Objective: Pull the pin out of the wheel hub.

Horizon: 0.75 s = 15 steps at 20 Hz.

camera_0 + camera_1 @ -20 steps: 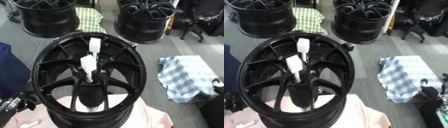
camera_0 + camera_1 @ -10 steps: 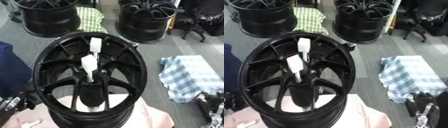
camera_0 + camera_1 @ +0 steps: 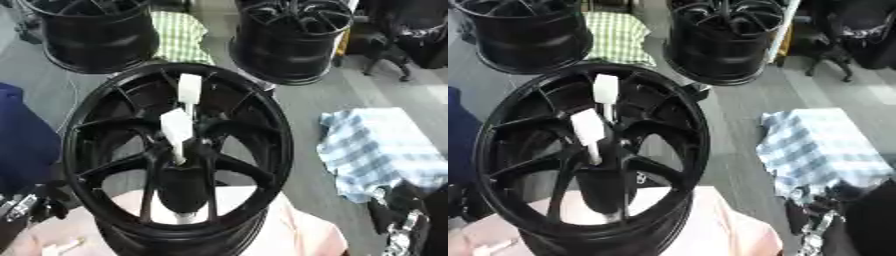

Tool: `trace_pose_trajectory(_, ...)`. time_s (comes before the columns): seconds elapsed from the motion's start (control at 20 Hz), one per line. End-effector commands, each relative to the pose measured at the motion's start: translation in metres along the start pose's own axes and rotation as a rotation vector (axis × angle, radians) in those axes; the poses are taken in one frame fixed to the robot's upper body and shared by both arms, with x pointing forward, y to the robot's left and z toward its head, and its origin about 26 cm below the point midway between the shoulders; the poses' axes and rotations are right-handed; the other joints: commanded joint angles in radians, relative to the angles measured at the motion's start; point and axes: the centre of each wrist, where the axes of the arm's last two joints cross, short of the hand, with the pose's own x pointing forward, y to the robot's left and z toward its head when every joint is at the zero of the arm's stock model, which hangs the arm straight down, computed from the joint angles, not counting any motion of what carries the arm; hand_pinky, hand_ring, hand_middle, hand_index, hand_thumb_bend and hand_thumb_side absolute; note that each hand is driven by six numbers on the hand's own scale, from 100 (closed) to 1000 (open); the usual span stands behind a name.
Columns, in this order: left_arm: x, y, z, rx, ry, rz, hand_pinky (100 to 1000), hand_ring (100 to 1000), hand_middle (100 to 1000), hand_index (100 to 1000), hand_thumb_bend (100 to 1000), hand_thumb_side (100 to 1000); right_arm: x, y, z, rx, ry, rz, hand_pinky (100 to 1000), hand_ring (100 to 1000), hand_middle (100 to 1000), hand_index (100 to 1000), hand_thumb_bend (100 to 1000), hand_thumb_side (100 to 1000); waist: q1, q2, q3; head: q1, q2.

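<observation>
**Right hand (image 3: 404, 222) enters at lower right; pins stay in the wheel**

Right hand now shows more in the lower right corner than a second ago, but blur hides its fingers, so I cannot tell its state. Left hand (image 3: 16, 209) at lower left is equally unclear. One white pin (image 3: 178, 133) stands at the centre of the wheel (image 3: 262, 107), a second pin (image 3: 189, 90) just above it; neither has moved. Bare floor (image 3: 302, 165) between the rim and the checked cloth (image 3: 385, 150) leaves room for a reach.
</observation>
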Motion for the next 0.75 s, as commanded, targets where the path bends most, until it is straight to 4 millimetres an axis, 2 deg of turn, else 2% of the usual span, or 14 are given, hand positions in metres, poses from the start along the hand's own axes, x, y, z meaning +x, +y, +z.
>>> trace_pose_trajectory(0.05, 0.0072, 0.0107, 0.0015, -0.002, -0.016, -0.048, 603, 574, 604, 856, 100, 830, 0.0025, -0.0020, -0.0059, 0.003, -0.023, -0.007, 616, 635, 652, 872, 100, 441, 0.004, -0.002, -0.001, 0.009, -0.004)
trace_pose_trajectory(0.75, 0.0049, 0.0117, 0.0026, -0.002, -0.017, -0.054, 603, 574, 604, 855, 100, 825, 0.0020, -0.0020, -0.0054, 0.022, -0.028, 0.005, 616, 632, 646, 875, 100, 445, 0.009, -0.001, -0.006, 0.027, -0.001)
